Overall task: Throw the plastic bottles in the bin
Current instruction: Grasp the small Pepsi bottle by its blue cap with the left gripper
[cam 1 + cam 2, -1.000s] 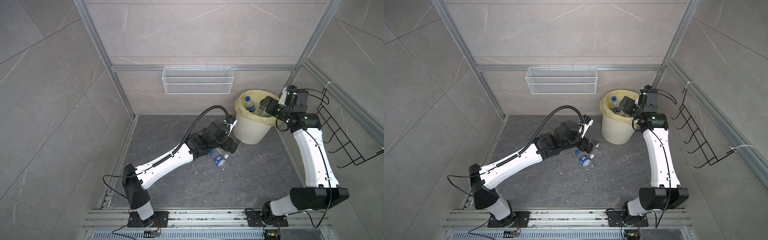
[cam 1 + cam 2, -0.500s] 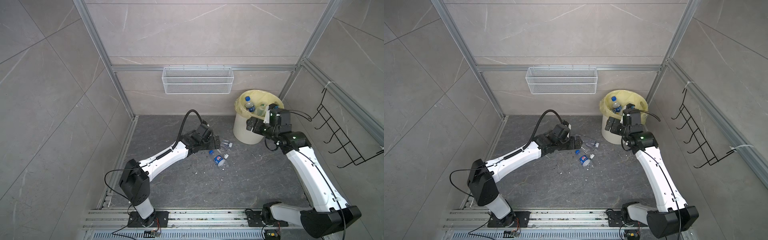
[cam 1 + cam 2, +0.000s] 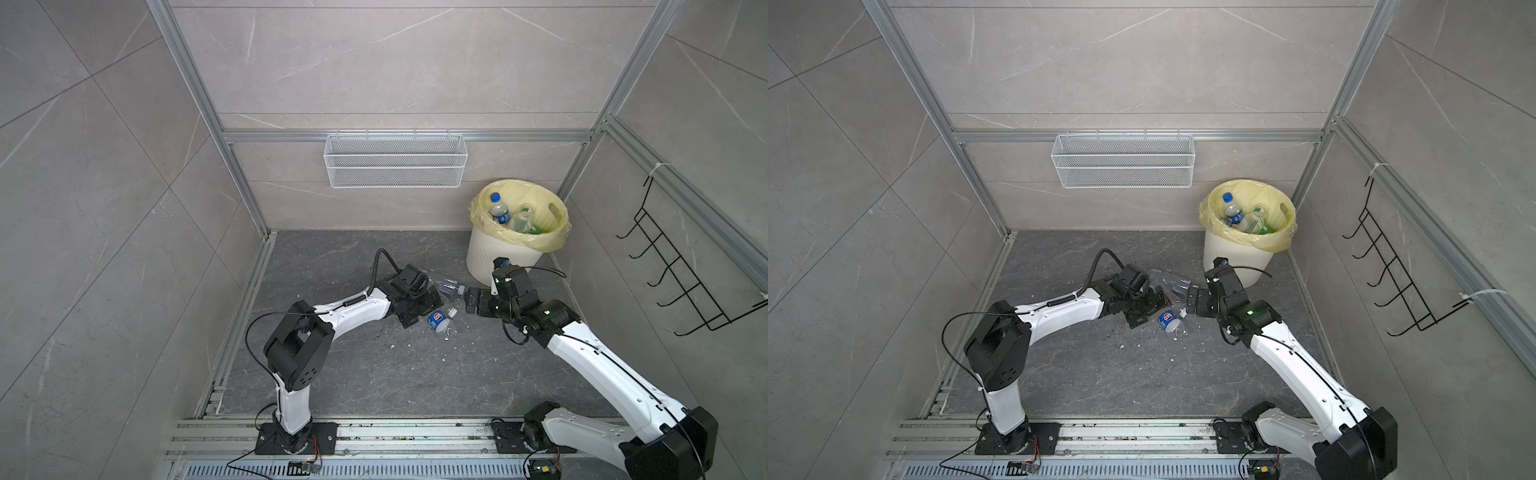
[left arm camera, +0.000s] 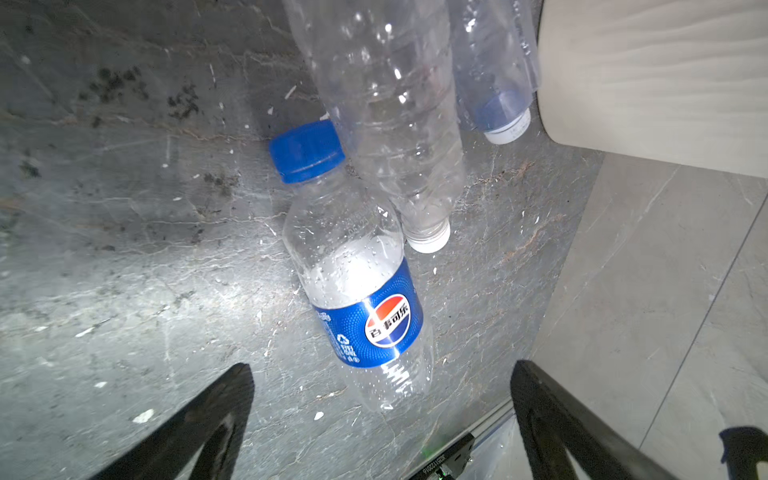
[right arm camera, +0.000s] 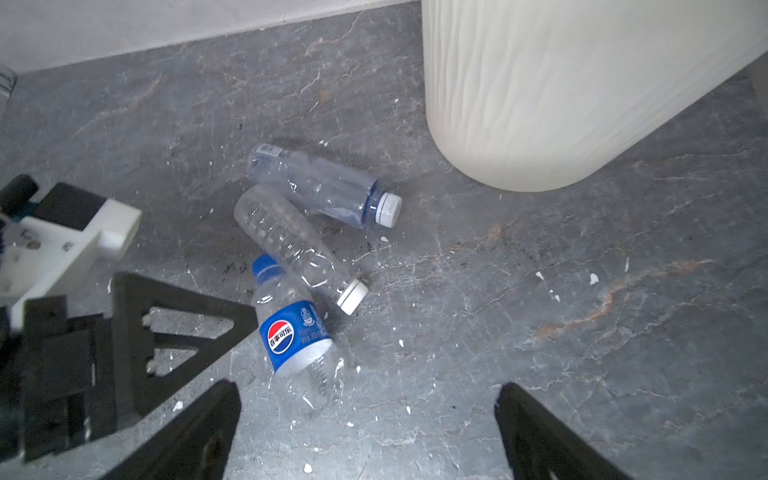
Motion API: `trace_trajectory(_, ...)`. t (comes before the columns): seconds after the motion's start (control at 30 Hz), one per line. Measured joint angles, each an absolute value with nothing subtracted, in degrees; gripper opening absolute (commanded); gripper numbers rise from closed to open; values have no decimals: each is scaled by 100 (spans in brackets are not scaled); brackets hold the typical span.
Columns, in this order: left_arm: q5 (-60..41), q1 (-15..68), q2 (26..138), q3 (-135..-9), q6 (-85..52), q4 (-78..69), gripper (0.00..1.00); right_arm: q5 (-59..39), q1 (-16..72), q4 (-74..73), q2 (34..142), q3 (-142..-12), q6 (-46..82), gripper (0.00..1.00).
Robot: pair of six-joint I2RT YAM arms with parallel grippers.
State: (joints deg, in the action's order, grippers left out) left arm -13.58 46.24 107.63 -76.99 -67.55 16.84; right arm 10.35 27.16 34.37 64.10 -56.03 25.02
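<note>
Lying in a tight cluster on the dark grey marbled floor (image 5: 540, 291), just left of and nearer than the bin (image 3: 494, 257): three small plastic bottles, all on their sides. Nearest, a Pepsi bottle (image 4: 357, 291), clear with a blue wrap label, a blue cap and droplets inside. Resting against its cap end, a clear ribbed bottle (image 5: 291, 245), unlabelled, slightly dented, white-capped. Farthest, just beside that one, a blue-tinted bottle (image 5: 324, 187) with a white cap and a barcode near its base. Bin itself in the far right corner, cream-white and ribbed, lined with a pale yellow bag (image 3: 478, 208), holding a blue-capped bottle (image 3: 500, 212) and some green plastic among other clear ones. Left gripper (image 3: 422, 309) low at the left of the cluster, jaws spread wide, gripping nothing. Right gripper (image 3: 467, 301) at the right of it, jaws likewise wide apart and empty.
</note>
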Motion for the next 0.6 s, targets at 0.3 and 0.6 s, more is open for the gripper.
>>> trace_trajectory(0.3,-1627,4602,11349,-7699,-7168,1330,96,1033,3026,3240,6401,-5428,2648,100)
trace_trajectory(0.6,-1715,4499,11507,-7699,-7310,1173,91,1028,3033,3074,6412,-5422,2709,100)
